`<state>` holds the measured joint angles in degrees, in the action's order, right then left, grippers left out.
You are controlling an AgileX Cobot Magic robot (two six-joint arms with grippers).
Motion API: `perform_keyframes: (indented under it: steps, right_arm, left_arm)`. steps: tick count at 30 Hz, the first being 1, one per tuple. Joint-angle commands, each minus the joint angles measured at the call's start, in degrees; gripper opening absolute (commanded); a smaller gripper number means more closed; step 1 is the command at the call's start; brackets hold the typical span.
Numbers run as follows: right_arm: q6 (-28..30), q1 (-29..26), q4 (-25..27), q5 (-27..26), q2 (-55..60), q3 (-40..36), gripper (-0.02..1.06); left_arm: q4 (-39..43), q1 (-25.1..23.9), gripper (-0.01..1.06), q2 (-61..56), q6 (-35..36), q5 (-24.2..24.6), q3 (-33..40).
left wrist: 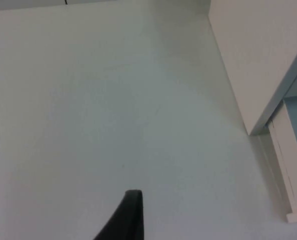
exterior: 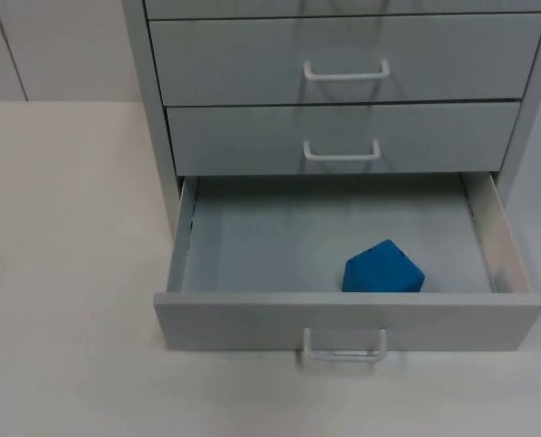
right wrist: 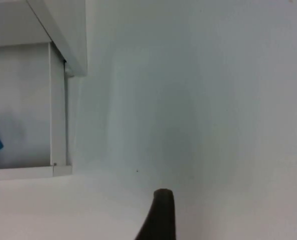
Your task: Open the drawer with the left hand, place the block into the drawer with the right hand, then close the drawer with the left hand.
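I see the grey cabinet's bottom drawer (exterior: 343,319) pulled open at lower centre of the top view, the blue faceted block (exterior: 382,268) lying inside against the front panel, right of centre, its lower part cut off by that panel and a ridge pointing up; no long axis is clear. Of the left gripper (left wrist: 130,215) and right gripper (right wrist: 160,215), each over the white table (exterior: 61,273) beside the drawer, I see one black fingertip, so I cannot tell their opening.

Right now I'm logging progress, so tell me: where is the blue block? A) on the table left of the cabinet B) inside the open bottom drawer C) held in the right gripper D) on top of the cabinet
B: the block lies in the drawer, near its front right, with the drawer pulled out.
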<state>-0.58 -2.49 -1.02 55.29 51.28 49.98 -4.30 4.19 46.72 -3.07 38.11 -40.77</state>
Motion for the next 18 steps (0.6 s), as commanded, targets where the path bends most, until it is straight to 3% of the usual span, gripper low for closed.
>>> perform_keyframes:
  steps: [1, 11, 14, 16, 18]
  right_arm:
    - [0.6, -0.3, -0.2, -1.0, 0.0, 0.1, 0.71]
    - [0.6, -0.1, 0.3, -4.3, 0.0, 0.1, 0.71]
    - [3.2, -0.1, 0.3, -6.1, 0.0, -1.6, 0.72]
    - [3.2, -0.1, 0.3, -7.1, 0.2, -2.5, 0.73]
    - [3.2, -0.1, 1.0, -7.1, 0.6, -3.3, 0.83]
  left_arm:
    - [-0.8, -0.2, 1.05, -0.3, -0.1, -0.8, 0.3]
    - [-1.2, -0.2, 1.05, -0.3, -0.1, -1.6, 0.3]
    - [-1.2, -0.2, 1.05, -0.3, -0.1, -2.0, 0.3]
    - [-1.2, -0.2, 1.05, -0.3, -0.1, -2.0, 0.3]
    - [-1.2, -0.2, 1.05, -0.3, -0.1, -2.0, 0.3]
